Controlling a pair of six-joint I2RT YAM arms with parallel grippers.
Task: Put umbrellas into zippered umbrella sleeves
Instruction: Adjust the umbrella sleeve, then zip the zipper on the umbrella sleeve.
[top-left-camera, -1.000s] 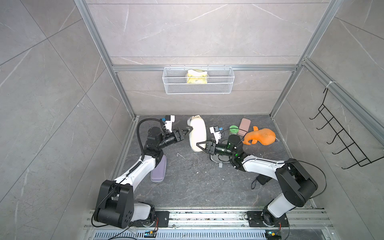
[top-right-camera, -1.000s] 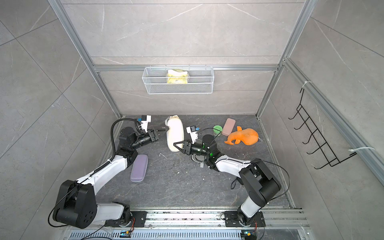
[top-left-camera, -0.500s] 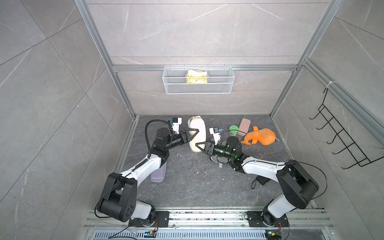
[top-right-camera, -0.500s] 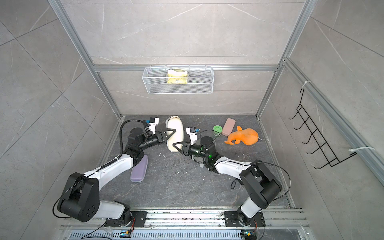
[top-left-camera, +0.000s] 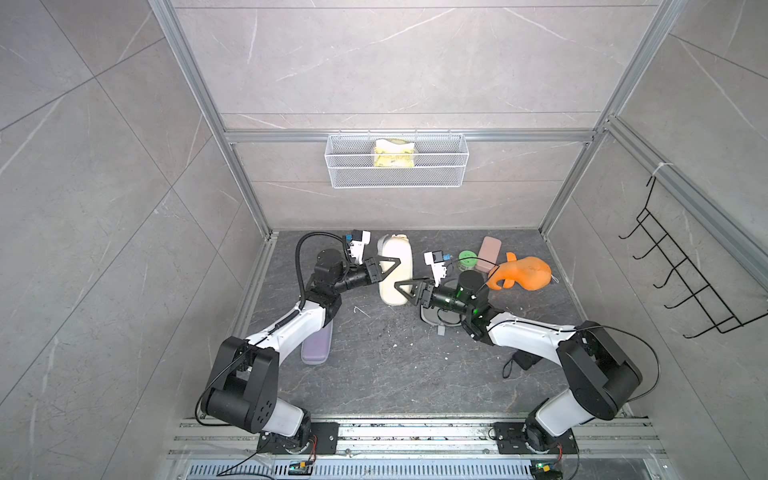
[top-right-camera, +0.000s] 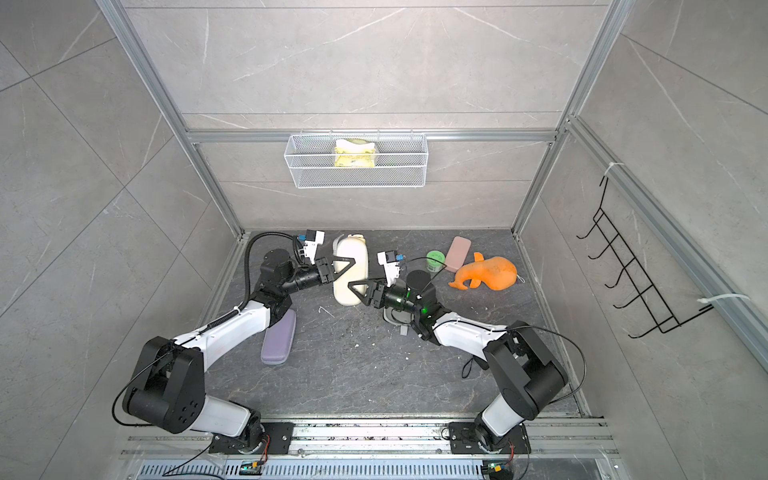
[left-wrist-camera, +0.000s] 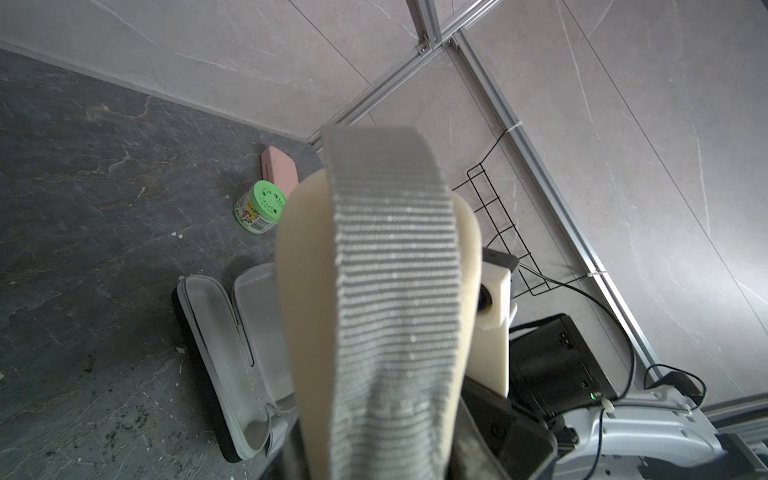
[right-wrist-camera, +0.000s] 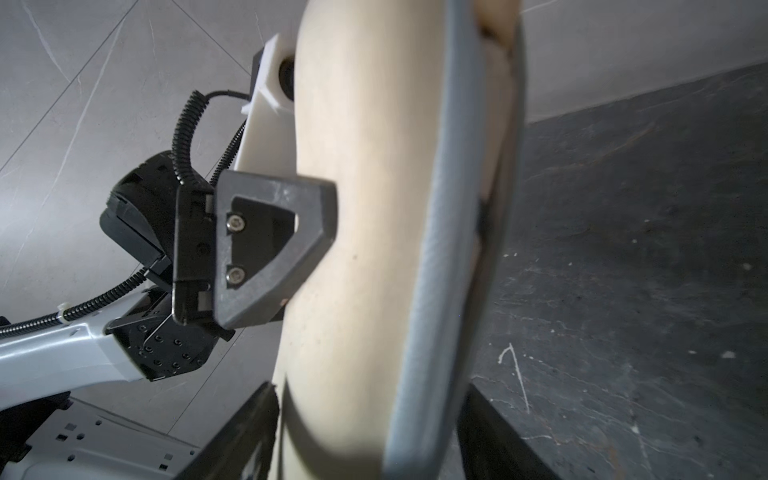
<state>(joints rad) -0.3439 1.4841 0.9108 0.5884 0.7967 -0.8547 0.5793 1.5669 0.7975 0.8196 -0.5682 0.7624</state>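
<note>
Our left gripper (top-left-camera: 390, 268) pinches the cream sleeve (top-left-camera: 397, 249) from the side. We see one finger (right-wrist-camera: 274, 245) pressed flat on its shell. Our right gripper (top-left-camera: 401, 291) has its jaws spread around the sleeve's near end. We cannot tell if they touch it. The cream sleeve is between both arms, near the back wall.

- I'm in a lab test cell dressed as a bathroom corner.
- Grey stone-look wall panels (top-left-camera: 395, 62) sit in bare aluminium framing (top-left-camera: 282, 136).
- A wire basket (top-left-camera: 436, 170) and black hook rack (top-left-camera: 688, 274) hang on them.
- My arm bases (top-left-camera: 297, 442) bolt to a metal rail (top-left-camera: 415, 432).
</note>
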